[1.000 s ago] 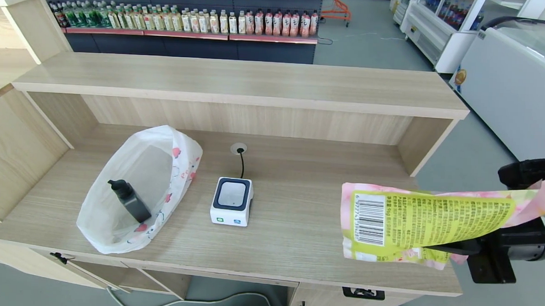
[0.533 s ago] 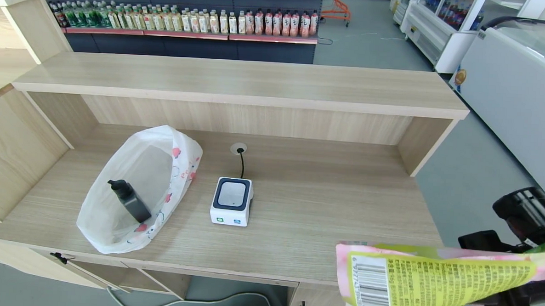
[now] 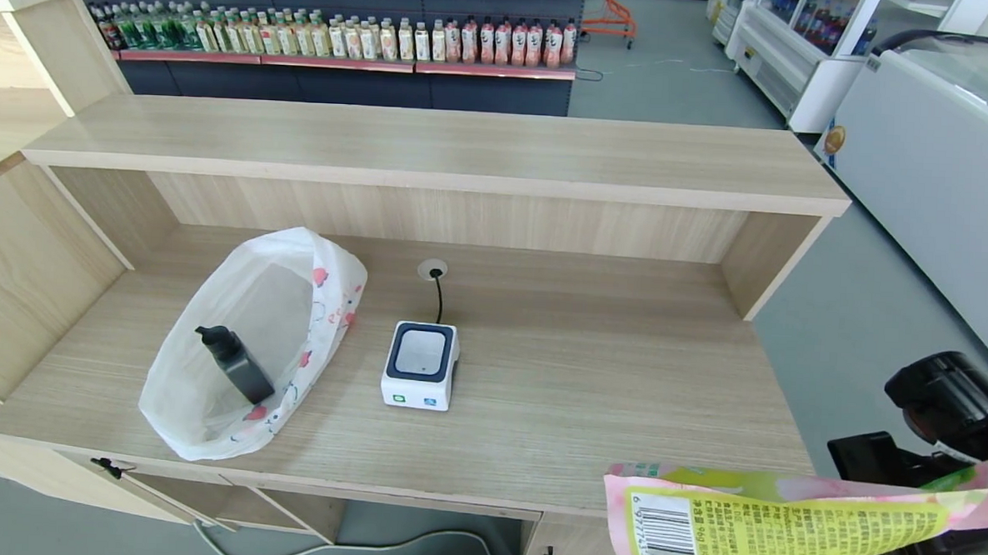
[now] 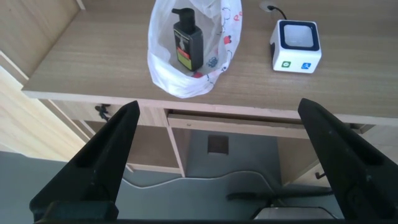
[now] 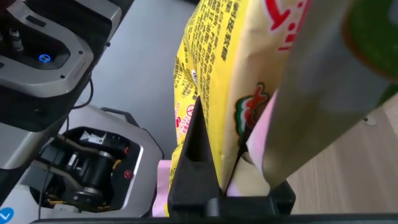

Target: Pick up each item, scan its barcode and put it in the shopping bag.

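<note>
I have the snack pouch [image 3: 783, 532] clamped by one end in the right gripper [image 5: 242, 137], the free end jutting leftward, low and just off the counter's [image 3: 580, 415] front edge; its barcode [image 3: 666, 544] faces up, so I judge I should carry it over the scanner [image 3: 419, 364] and roll the wrist until the label looks down at the window; the shopping bag [image 3: 204, 415], a dark bottle [image 3: 236, 365] inside, lies just left of the scanner; the left gripper [image 4: 219, 109] hangs wide apart, holding nothing.
</note>
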`<state>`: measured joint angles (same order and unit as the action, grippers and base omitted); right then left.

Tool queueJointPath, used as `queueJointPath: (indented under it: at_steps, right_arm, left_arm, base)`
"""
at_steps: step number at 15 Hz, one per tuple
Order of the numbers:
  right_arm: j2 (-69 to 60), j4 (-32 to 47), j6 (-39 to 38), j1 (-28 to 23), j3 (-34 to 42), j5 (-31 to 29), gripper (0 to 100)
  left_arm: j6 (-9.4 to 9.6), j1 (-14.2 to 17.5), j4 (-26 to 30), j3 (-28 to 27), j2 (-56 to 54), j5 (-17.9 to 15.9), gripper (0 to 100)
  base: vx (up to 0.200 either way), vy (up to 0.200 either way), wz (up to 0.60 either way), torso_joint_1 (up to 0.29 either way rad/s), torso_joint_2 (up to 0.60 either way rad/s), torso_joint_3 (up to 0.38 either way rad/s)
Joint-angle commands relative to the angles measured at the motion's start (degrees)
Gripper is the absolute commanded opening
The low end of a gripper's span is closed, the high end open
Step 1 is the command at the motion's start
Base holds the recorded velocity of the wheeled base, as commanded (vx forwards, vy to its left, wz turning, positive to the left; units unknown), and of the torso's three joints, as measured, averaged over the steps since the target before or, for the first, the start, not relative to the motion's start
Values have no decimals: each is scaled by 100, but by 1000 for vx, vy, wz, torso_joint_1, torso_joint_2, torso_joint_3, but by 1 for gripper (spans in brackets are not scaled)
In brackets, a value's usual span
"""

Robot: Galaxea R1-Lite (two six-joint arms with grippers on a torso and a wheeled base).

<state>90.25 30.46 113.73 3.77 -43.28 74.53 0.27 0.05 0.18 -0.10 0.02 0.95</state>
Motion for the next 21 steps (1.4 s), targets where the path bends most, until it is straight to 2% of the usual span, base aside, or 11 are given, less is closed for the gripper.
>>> queueJointPath:
  at_steps: [1,21]
  right_arm:
    - [116,12,53,-60,12,-44,0]
    - [-42,39,203,-60,21,-114,0]
  left_arm:
    - [0,4,-1,1,-2,2,100]
    - [0,4,-1,1,-2,2,100]
  base:
    - [0,0,0,0,0,0]
    - [0,0,0,0,0,0]
